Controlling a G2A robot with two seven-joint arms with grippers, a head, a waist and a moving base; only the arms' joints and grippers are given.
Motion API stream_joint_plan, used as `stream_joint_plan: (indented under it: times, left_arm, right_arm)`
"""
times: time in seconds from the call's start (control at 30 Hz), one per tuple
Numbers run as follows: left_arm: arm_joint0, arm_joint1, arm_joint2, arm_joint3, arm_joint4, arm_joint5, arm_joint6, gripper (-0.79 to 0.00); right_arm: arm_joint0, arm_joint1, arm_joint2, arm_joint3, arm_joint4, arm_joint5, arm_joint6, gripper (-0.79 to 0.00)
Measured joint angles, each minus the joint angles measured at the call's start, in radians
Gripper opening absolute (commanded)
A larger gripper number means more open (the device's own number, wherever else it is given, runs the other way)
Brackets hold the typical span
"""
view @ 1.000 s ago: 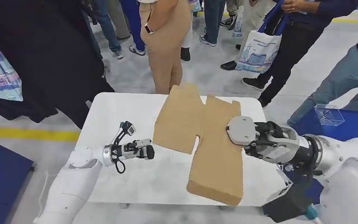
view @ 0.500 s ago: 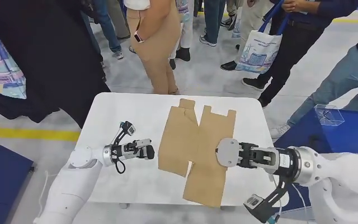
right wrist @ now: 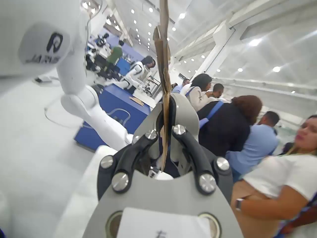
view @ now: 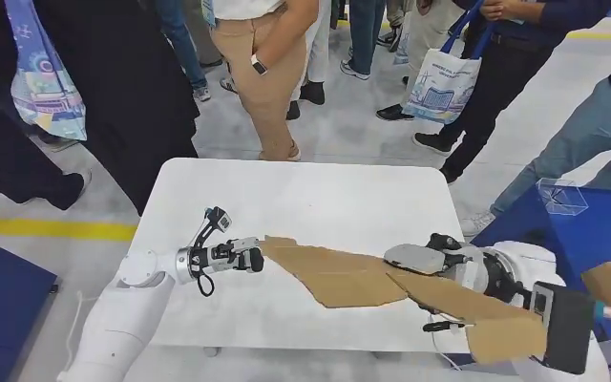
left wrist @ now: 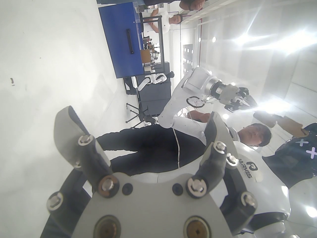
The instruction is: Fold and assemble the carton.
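The flat brown cardboard carton [view: 334,272] hangs over the white table [view: 315,201], turned nearly edge-on, and stretches from over the table's middle to past the table's front right corner. My right gripper [view: 412,260] is shut on the carton partway along it. In the right wrist view the sheet [right wrist: 163,50] runs edge-on between the pinched fingers [right wrist: 182,115] of the gripper [right wrist: 166,110]. My left gripper [view: 253,258] is clear of the carton, lower down over the table. In its own view that gripper [left wrist: 140,117] is open and holds nothing.
Several people stand close along the table's far side. A blue cabinet [view: 554,215] with a clear plastic box [view: 561,194] on it stands off the right edge. The far half of the tabletop is bare white.
The right gripper has turned the carton from broad side up to nearly edge-on, one end swinging past the front right corner. The left arm stayed put.
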Motion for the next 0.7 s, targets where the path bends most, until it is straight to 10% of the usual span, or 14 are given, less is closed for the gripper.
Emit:
stream_joint_plan:
  times: [0.4,0.7]
  left_arm:
    - [0.000,0.000,0.000,0.000,0.000,0.000,0.000,0.000]
    - [0.000,0.000,0.000,0.000,0.000,0.000,0.000,0.000]
  right_arm:
    - [-0.053,0.091,-0.110,-0.074,1.262,0.334,0.941,-0.785]
    - [-0.106,0.101,-0.085,-0.062,1.545,0.444,1.124,-0.785]
